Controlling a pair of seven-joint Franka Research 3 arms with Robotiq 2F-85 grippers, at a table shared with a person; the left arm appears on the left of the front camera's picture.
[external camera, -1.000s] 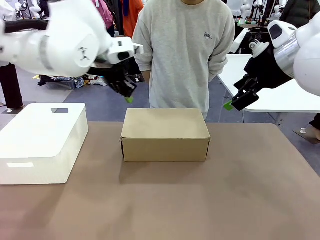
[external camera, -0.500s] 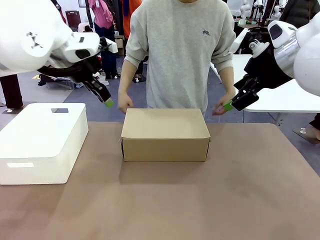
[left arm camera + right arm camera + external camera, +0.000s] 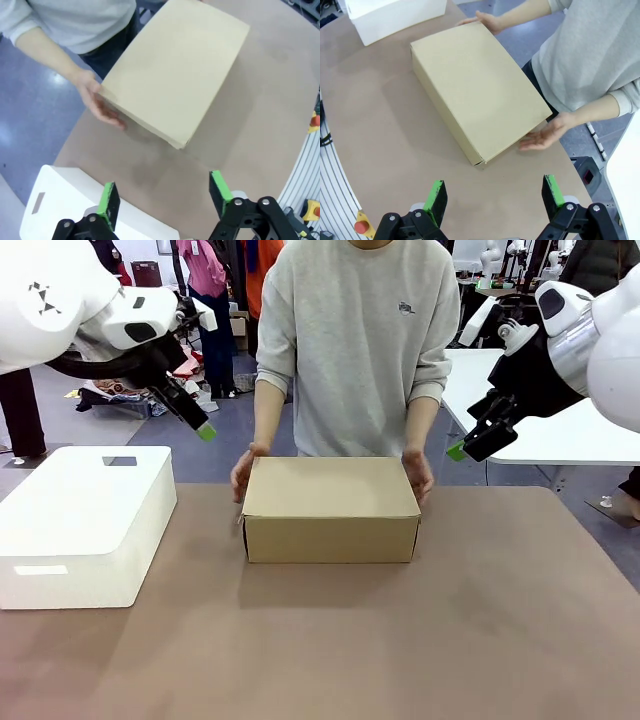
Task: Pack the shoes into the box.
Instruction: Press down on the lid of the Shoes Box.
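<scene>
Brown and bare near the camera, the table (image 3: pixel 330 640) in the front view carried the closed tan cardboard shoebox (image 3: pixel 330 508) near its far middle and a white plastic bin (image 3: pixel 85 520) at the robot's left. A person in a grey sweatshirt (image 3: pixel 355 340) stood at the far side, one hand (image 3: pixel 243 472) against each end of the shoebox, the other hand (image 3: pixel 418 475) at the opposite end. The left gripper (image 3: pixel 198 425) hung in the air above the bin's far corner, well apart from the shoebox. The right gripper (image 3: pixel 462 448) hovered off the table's far right corner, clear of everything.

From the left wrist, the left gripper (image 3: pixel 165 197) stood wide with nothing between its green pads (image 3: pixel 108 197). The shoebox (image 3: pixel 175 80) lay beyond it, lid shut, a hand (image 3: pixel 97 100) touching one end, and the bin (image 3: pixel 65 200) lay just below.

From the right wrist, the right gripper (image 3: pixel 495 195) was likewise spread wide and held nothing. The shoebox (image 3: pixel 475 85) sat on the table (image 3: pixel 380 130) with a hand (image 3: pixel 547 135) at its near end and another hand (image 3: pixel 487 20) at the far end.
</scene>
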